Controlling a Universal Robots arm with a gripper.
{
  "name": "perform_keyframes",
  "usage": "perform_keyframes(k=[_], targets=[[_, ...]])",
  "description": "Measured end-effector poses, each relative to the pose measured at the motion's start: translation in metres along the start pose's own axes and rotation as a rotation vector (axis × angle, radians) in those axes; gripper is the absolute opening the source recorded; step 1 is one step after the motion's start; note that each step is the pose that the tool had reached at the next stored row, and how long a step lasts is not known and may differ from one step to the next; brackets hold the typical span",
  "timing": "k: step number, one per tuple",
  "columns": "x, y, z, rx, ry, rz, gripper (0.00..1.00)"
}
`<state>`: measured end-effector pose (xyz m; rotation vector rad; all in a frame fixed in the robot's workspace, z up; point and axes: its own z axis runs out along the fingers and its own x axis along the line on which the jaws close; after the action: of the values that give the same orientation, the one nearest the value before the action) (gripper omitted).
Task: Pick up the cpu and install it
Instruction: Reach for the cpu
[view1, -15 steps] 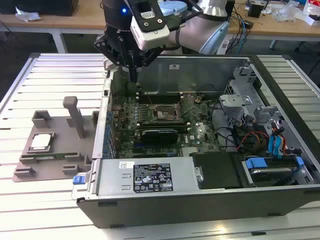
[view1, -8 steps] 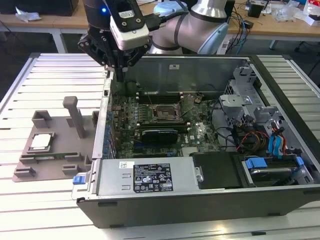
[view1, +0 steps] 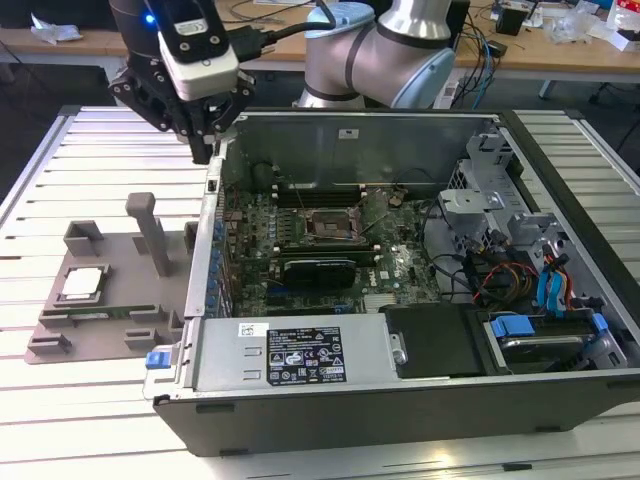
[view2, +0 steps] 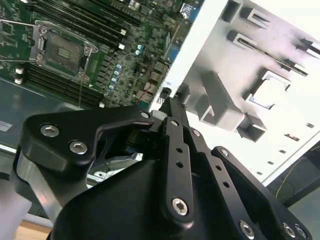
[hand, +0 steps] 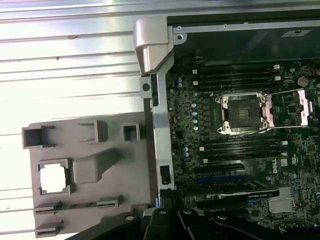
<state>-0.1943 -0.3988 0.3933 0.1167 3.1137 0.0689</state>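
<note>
Now, upper left of the exterior view, black jaws hang closed, empty; silvery-white square cpu (view1: 82, 283) lies in grey plastic tray (view1: 115, 266), centre left.

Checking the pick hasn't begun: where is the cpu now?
The cpu lies in a square pocket of the grey tray, at the exterior view's left, outside the open computer case.
</note>
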Motion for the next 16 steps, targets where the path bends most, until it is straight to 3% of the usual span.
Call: perform_keyframes(k=[5, 11, 16], targets=[[0.0134, -0.0010, -0.0003, 0.0000, -0.0001, 0.000, 0.11], [0.0406, -0.0030, -0.0011, 0.0000, -0.0001, 0.000, 0.11], [0.0561, -0.0042, -0.0015, 0.0000, 0.0000, 0.000, 0.11]])
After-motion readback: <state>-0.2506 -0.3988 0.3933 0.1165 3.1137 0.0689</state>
